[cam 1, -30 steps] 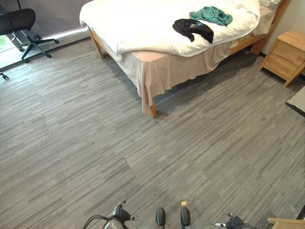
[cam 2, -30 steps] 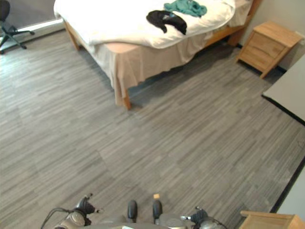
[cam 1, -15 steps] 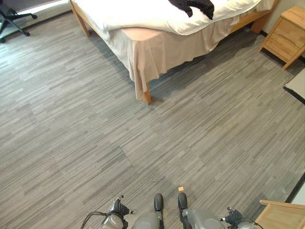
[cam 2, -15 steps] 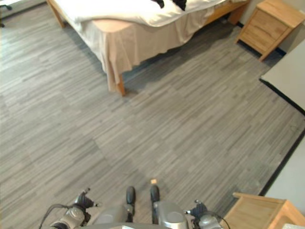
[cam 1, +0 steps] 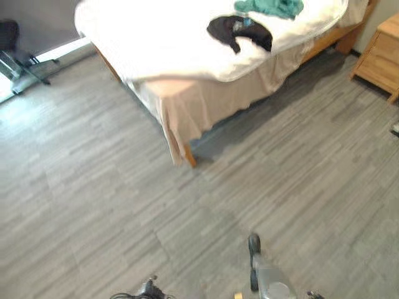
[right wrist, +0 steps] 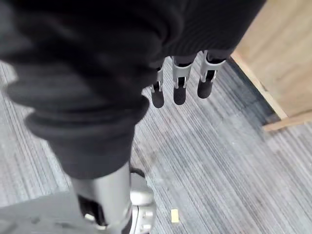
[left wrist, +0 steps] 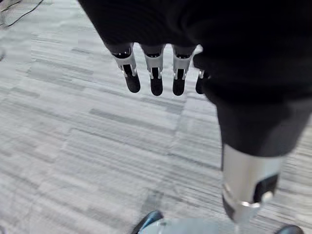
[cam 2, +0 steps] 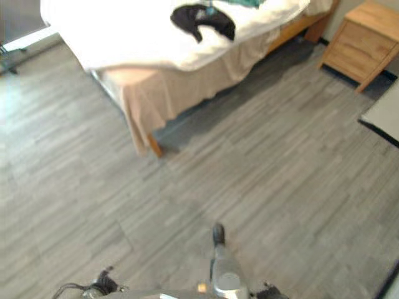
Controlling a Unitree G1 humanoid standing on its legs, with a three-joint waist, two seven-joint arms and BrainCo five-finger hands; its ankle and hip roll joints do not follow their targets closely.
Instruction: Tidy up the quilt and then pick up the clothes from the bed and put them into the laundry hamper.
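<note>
White quilt (cam 1: 168, 43) covers the bed (cam 1: 187, 112) in the left eye view; the far end is cut off. A black garment (cam 1: 239, 32) lies across it near the edge, its long axis roughly sideways. A teal garment (cam 1: 269, 6) beyond is partly cropped. A wooden nightstand (cam 2: 365, 40) shows in the right eye view. In the left wrist view, the left robot hand (left wrist: 156, 73) hangs over the floor (left wrist: 73, 146), fingers straight, empty. In the right wrist view, the right robot hand (right wrist: 180, 83) likewise.
</note>
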